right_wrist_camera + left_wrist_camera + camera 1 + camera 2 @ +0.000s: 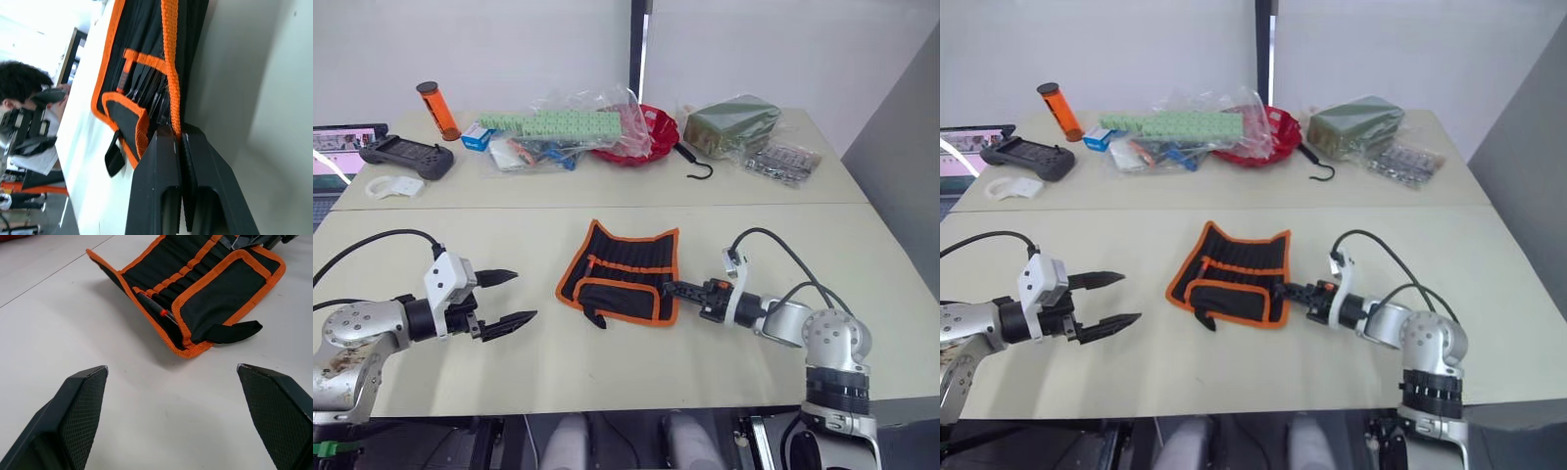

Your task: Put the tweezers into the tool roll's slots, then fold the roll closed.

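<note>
The tool roll, black with orange trim, lies mid-table, its near flap folded up over the slots and its black strap sticking out. Slim dark tweezers sit in the slots with their points showing. My right gripper is at the roll's right edge, fingers shut on the orange trim. To the left of the roll and apart from it, my left gripper is open and holds nothing; its fingers point towards the roll.
Along the back stand a red bowl, a black hook, bagged green blocks, an orange bottle, a black controller and a green box. A person shows far off in the right wrist view.
</note>
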